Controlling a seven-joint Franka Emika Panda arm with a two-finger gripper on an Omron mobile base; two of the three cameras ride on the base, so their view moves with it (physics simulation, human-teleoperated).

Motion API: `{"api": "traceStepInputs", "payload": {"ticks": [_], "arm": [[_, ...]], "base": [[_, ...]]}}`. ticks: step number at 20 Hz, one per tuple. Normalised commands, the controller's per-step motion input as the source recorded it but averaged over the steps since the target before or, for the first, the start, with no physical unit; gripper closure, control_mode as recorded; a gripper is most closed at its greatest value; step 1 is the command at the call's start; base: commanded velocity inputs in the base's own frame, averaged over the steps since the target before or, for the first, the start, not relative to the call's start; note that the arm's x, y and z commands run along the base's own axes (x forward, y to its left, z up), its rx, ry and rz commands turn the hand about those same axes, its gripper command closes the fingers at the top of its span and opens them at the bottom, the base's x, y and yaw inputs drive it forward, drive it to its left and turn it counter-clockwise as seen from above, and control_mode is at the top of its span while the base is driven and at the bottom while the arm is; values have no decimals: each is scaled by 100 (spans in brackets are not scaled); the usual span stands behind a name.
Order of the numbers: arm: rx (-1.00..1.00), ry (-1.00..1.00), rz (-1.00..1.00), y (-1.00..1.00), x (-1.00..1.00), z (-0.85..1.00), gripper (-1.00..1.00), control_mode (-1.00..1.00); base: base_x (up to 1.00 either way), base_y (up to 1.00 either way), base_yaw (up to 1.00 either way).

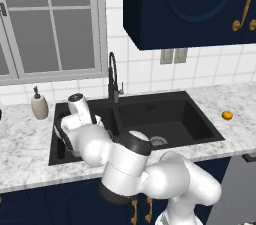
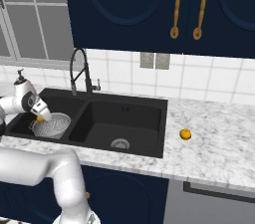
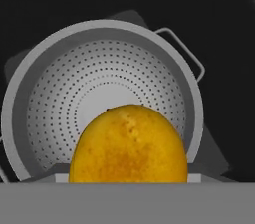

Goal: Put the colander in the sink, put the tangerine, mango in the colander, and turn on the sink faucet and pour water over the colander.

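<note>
My gripper (image 2: 40, 117) is shut on the yellow mango (image 3: 128, 143) and hangs just above the silver perforated colander (image 2: 52, 124). The colander (image 3: 99, 73) sits in the left basin of the black sink (image 2: 134, 114), and its bowl is empty. In the hand view the fingertips show on either side of the mango. The small orange tangerine (image 2: 185, 134) lies on the marble counter to the right of the sink (image 1: 175, 111) and is also seen as the tangerine (image 1: 227, 115). The black arched faucet (image 1: 113, 76) stands behind the divider, the same faucet (image 2: 79, 68). No water stream is in view.
A beige soap dispenser (image 1: 39, 104) stands on the counter left of the sink. My own arm covers the left basin in the left base view. Dark blue wall cabinets (image 1: 190, 4) hang above the right basin, with a window to the left.
</note>
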Motion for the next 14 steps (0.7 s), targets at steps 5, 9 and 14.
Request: {"api": "traceStepInputs", "payload": {"ticks": [5,9,14], "arm": [[0,20,-4,-23,18,-14,100,-100],[0,4,0,-26,8,-69,100,-100],[0,0,6,-2,3,-88,100,-100]], "base": [[0,0,0],[0,0,0],[0,0,0]]}}
